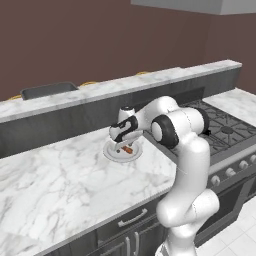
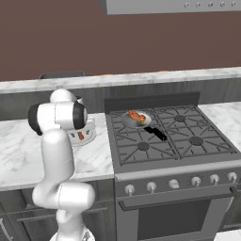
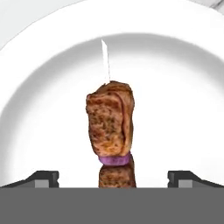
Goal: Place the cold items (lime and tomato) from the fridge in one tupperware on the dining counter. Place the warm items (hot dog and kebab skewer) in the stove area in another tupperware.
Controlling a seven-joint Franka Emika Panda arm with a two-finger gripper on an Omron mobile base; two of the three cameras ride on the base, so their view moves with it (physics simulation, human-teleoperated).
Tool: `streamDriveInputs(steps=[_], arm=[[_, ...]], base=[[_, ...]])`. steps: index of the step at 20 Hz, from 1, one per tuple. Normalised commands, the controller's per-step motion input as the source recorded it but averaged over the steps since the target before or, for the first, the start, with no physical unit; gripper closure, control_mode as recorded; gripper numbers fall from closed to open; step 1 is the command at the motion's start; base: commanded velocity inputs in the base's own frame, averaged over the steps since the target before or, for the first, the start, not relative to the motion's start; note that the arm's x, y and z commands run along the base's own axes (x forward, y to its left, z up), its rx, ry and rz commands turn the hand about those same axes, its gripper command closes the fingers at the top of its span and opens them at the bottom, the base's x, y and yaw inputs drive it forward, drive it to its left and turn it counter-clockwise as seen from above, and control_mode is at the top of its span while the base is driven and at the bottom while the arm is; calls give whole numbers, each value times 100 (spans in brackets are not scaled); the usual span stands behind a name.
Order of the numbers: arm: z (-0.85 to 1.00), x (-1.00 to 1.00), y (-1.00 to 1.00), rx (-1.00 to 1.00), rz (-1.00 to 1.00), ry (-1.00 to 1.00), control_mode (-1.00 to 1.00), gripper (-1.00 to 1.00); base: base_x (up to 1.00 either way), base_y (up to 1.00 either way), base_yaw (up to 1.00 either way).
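The kebab skewer (image 3: 110,127), brown meat chunks with a purple ring on a thin white stick, lies on a round white plate (image 3: 175,109) on the marble counter. My gripper (image 3: 113,177) is open just above it, one fingertip on each side of the lower meat chunk and neither touching it. The left base view shows the gripper (image 1: 124,140) pointing down over the plate (image 1: 112,154) and the skewer (image 1: 128,149). The hot dog (image 2: 137,115) lies in a pan (image 2: 129,121) on the stove. Lime, tomato and fridge are out of view; a grey tupperware stands on the raised ledge at the back left.
The gas stove (image 2: 164,136) stands right of the plate, with knobs along its front. A raised marble ledge (image 1: 100,90) runs behind the counter. Open marble counter (image 1: 55,175) stretches to the left of the plate.
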Motion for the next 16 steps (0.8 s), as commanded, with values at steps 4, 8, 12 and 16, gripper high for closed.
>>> streamDriveInputs(steps=[4,8,12,16], arm=[[-45,24,3,0,0,0,-100,100],[-76,1,3,0,0,5,-100,100],[-60,-3,2,0,0,2,-100,100],[-50,-12,28,0,0,5,-100,100]], base=[[0,0,0],[0,0,0],[0,0,0],[0,0,0]])
